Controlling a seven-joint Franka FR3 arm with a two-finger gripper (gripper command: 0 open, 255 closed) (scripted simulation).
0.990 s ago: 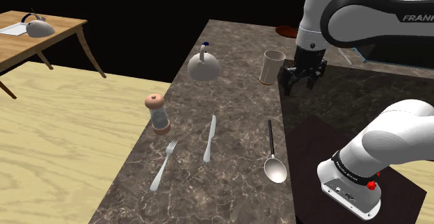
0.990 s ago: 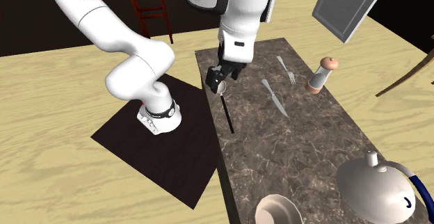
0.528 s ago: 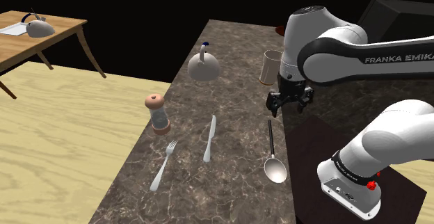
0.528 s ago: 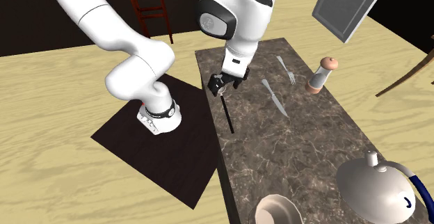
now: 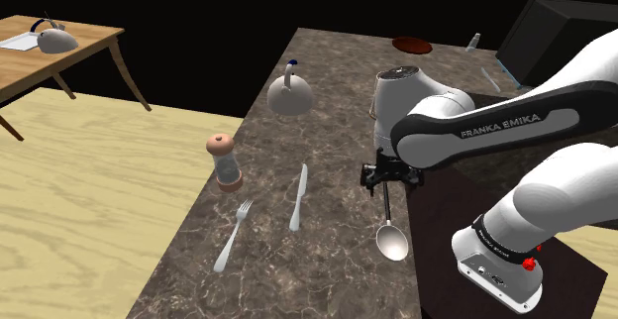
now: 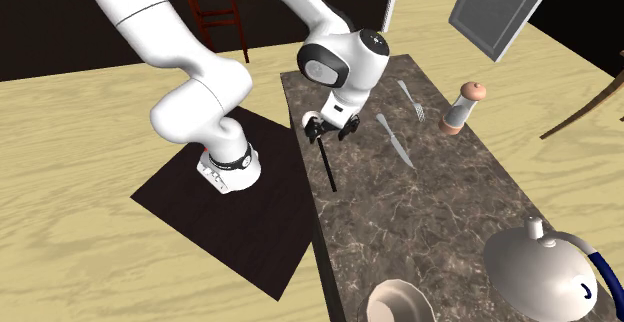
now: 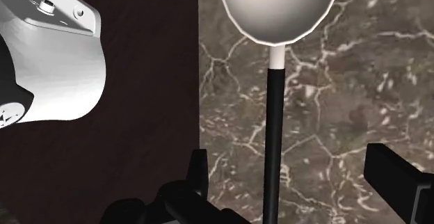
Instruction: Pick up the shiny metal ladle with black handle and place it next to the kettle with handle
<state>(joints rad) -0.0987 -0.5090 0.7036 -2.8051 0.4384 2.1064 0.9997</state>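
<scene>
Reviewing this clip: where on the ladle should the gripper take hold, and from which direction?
Its thin black handle, from straight above: the ladle lies flat on the counter, and the handle passes between the open fingers, unlike the wide bowl.

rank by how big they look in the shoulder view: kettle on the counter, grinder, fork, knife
1. kettle
2. grinder
3. fork and knife: both thin and alike in length, too close to rank

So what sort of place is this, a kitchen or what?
Most likely a home kitchen: a dark stone-patterned counter carries a kettle, a fork, a table knife and a ladle, and a wooden table stands on the plank floor nearby.
</scene>
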